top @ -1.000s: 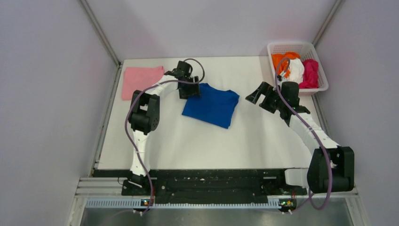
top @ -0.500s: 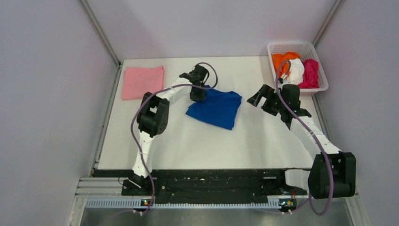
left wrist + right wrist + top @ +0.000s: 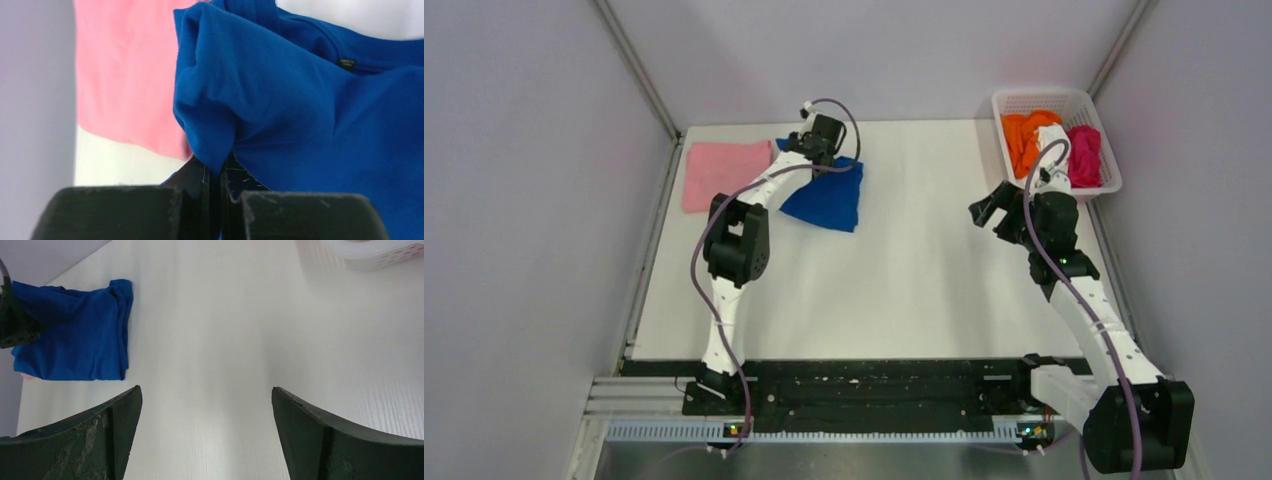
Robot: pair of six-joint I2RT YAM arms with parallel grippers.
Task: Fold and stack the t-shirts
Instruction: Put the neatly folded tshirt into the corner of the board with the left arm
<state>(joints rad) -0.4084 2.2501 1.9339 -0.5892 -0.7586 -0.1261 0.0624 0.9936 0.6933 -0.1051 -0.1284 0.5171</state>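
Stacking: left gripper (image 3: 216,172) pinches royal-blue cotton tee (image 3: 829,200) beside folded light-pink tee (image 3: 724,172); next, lay squarely atop; right gripper (image 3: 205,390) spread, empty.

You have a white table (image 3: 924,290) boxed in by pale grey walls (image 3: 524,200) on the left, far and right sides. Two slanted metal posts (image 3: 634,65) rise from its far corners. At the far right corner stands a white plastic lattice basket (image 3: 1042,92), upright, right by the table's right edge. A metal rail (image 3: 652,260) lines the left edge. Along the near edge you see a black mounting plate (image 3: 874,385), with a grey toothed strip (image 3: 824,430) just nearer. In the right wrist view, only a corner of the basket's wall shows at the upper right, above bare tabletop.
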